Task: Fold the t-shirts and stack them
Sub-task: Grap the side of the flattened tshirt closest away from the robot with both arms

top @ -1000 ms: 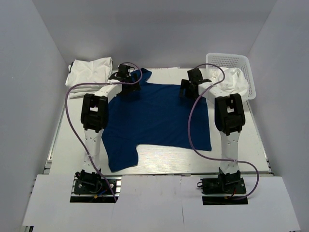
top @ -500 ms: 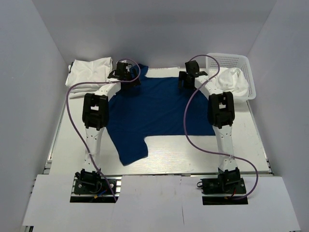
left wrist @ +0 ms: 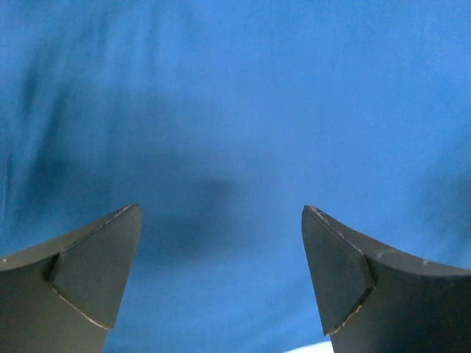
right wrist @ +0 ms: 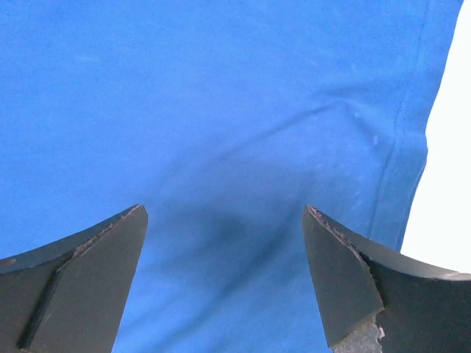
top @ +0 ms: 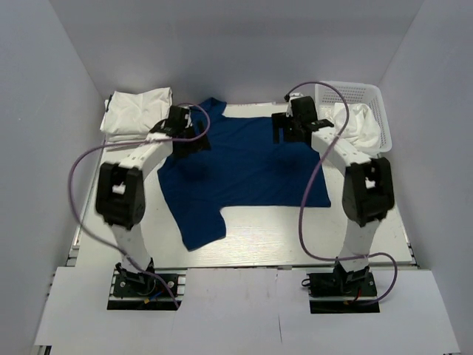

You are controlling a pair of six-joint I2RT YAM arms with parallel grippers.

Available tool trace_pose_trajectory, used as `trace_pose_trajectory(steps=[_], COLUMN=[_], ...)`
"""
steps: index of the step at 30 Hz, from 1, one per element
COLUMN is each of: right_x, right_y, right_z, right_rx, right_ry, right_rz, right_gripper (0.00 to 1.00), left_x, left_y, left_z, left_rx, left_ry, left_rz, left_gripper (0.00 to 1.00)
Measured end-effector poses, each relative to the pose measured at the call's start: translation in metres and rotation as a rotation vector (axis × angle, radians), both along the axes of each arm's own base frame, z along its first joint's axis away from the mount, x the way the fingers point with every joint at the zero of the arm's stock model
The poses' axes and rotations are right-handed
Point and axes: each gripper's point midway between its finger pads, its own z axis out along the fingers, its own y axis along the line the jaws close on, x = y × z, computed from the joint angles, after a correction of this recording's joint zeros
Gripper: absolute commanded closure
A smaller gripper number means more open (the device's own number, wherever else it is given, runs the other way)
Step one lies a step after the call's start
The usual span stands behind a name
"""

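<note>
Toward 12 o'clock on the table (top: 259,238), we are holding the left gripper (top: 188,140) and the right gripper (top: 290,132) wide open and empty above the blue t-shirt (top: 244,174), which has just slid farther away and flatter, so folding is probably becoming possible.

blue t-shirt (top: 244,170) spread flat, centre; folded white t-shirt (top: 137,111) far left; crumpled white t-shirt (top: 362,122) far right

The left arm (top: 122,194) and right arm (top: 367,191) rise from the bottom of the frame, elbows bowed outward. The left hand (top: 186,140) and right hand (top: 290,132) point down at upper centre, fingers spread wide, empty.
</note>
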Motion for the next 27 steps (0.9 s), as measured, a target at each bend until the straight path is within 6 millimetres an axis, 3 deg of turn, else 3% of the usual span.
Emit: trace_pose_trajectory(steps=[3, 6, 12, 15, 18, 22, 25, 27], right_x=[-0.028, -0.043, -0.050, -0.051, -0.051, -0.052, -0.052, -0.052], right_y=[0.010, 0.009, -0.010, -0.016, -0.018, -0.019, -0.019, -0.019], right_z=[0.044, 0.061, 0.042, 0.037, 0.035, 0.032, 0.032, 0.031], right_rx=[0.052, 0.091, 0.088, 0.084, 0.091, 0.104, 0.110, 0.117], right_ry=[-0.109, -0.161, -0.128, -0.118, -0.115, -0.105, -0.102, -0.099], right_rz=[0.035, 0.015, -0.082, -0.119, -0.138, -0.155, -0.162, -0.170], right_gripper=[0.09, 0.09, 0.09, 0.09, 0.09, 0.09, 0.09, 0.09], left_x=[-0.074, -0.136, -0.257, -0.316, -0.341, -0.349, -0.356, -0.361], left_y=[0.002, 0.001, 0.003, 0.009, 0.010, 0.009, 0.011, 0.012], left_z=[0.022, 0.021, -0.041, -0.059, -0.057, -0.053, -0.061, -0.070], left_rx=[-0.053, -0.127, -0.170, -0.177, -0.200, -0.210, -0.182, -0.162], left_ry=[0.020, 0.062, 0.345, 0.477, 0.514, 0.526, 0.574, 0.624], left_rz=[-0.001, -0.001, 0.019, 0.035, 0.058, 0.088, 0.110, 0.127], left_gripper=[0.00, 0.00, 0.00, 0.00, 0.00, 0.03, 0.13, 0.30])
